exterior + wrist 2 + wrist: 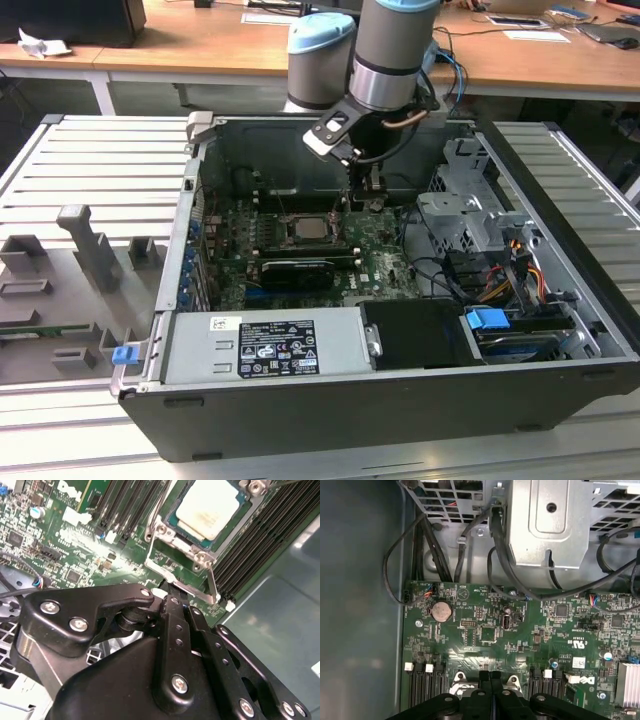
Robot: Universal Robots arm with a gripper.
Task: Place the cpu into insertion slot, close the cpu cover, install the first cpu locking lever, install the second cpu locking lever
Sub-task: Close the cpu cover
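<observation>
In the second wrist view the gripper (182, 605) hangs with its jaws pressed together, nothing visible between them. Just past its tips lies the free edge of the cpu cover (200, 592), flipped open toward the gripper (bare board shows through its window). Beyond the hinge edge, the cpu (207, 510) sits flat in the insertion slot (171, 521).

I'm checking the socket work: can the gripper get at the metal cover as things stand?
Probably yes. The gripper hangs right at the edge of the cover, and nothing stands between them.
</observation>
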